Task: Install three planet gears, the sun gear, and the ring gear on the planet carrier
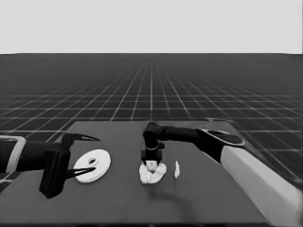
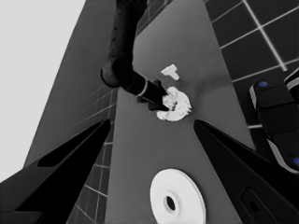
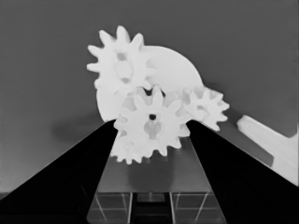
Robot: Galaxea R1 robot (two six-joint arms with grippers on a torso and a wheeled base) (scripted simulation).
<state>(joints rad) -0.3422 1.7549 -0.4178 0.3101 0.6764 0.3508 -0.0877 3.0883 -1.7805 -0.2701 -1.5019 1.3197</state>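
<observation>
My right pincer (image 1: 152,164) is down over the smaller round part (image 1: 152,174) at mid-table. In the right wrist view a gear (image 3: 150,123) sits between my two fingers, and the fingers (image 3: 81,161) look closed against its teeth, so I read it as clamped on that gear. It hangs over the centre of the part, so likely the sun position. Two more gears (image 3: 122,65) (image 3: 204,106) are already seated on the part, meshing or near meshing; a third may be hidden under the held one, can't tell.

Handling call: these gears look rigid and light, thin-toothed. Grip is across the tooth tips, which is slippery, so the gear could twist or tilt. Needs to stay flat and teeth indexed with the neighbours to drop in.

Larger round part (image 1: 93,165) lies flat at the table's left end, next to my left pincer (image 1: 80,155), which is parked, fingers apart, holding nothing. That one looks heavier; take it across the outer rim.

Thin white piece (image 1: 177,169) lies just beside the assembly, apart from it.
</observation>
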